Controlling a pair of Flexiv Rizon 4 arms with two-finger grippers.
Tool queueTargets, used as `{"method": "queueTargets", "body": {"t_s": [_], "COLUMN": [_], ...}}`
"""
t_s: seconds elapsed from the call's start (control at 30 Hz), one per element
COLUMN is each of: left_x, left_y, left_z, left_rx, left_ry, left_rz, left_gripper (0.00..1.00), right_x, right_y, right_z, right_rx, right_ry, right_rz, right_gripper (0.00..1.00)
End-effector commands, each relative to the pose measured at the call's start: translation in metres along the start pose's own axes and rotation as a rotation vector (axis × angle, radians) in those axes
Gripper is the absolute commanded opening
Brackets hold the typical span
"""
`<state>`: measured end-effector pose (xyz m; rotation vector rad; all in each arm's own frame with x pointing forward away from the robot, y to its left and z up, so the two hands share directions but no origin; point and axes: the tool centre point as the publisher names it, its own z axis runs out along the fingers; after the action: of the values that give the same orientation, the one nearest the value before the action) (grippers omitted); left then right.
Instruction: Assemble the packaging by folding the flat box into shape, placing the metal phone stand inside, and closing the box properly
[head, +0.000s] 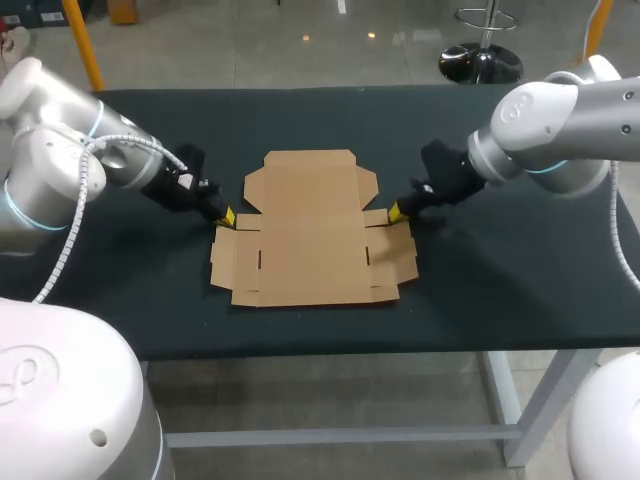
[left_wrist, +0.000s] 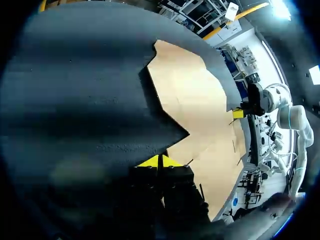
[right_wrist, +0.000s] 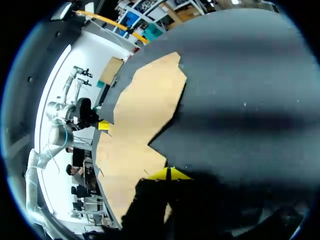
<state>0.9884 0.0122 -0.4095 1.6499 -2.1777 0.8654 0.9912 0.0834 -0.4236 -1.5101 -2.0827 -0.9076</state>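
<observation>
Flat box lying unfolded on the dark table, its near edge toward the robot and every panel level with the surface. Mid-field: the left gripper and right gripper rest low at the box's two side flaps, one at each edge. In both wrist views the yellow tips are pressed together, and no cardboard is seen between them. Far field: the lid panel with its small ears, also flat. The step in hand appears to be the first fold, raising the side walls. The next move likely calls for getting the tips under both flaps and lifting together. The metal phone stand shows in no view.
</observation>
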Motion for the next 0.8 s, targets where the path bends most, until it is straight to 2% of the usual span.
{"method": "queueTargets", "body": {"t_s": [0.03,0.8], "left_x": [-0.0003,0.0065], "left_y": [0.0003,0.005], "left_z": [0.0011,0.0039], "left_rx": [-0.003,-0.01], "left_ry": [0.003,0.012], "left_rz": [0.0,0.017], "left_gripper": [0.0,0.0], "right_x": [-0.0012,0.0048], "right_y": [0.0018,0.0], "right_z": [0.0006,0.0027], "right_rx": [0.005,-0.005], "right_ry": [0.01,0.018], "right_rz": [-0.004,-0.019], "right_gripper": [0.0,0.0]}}
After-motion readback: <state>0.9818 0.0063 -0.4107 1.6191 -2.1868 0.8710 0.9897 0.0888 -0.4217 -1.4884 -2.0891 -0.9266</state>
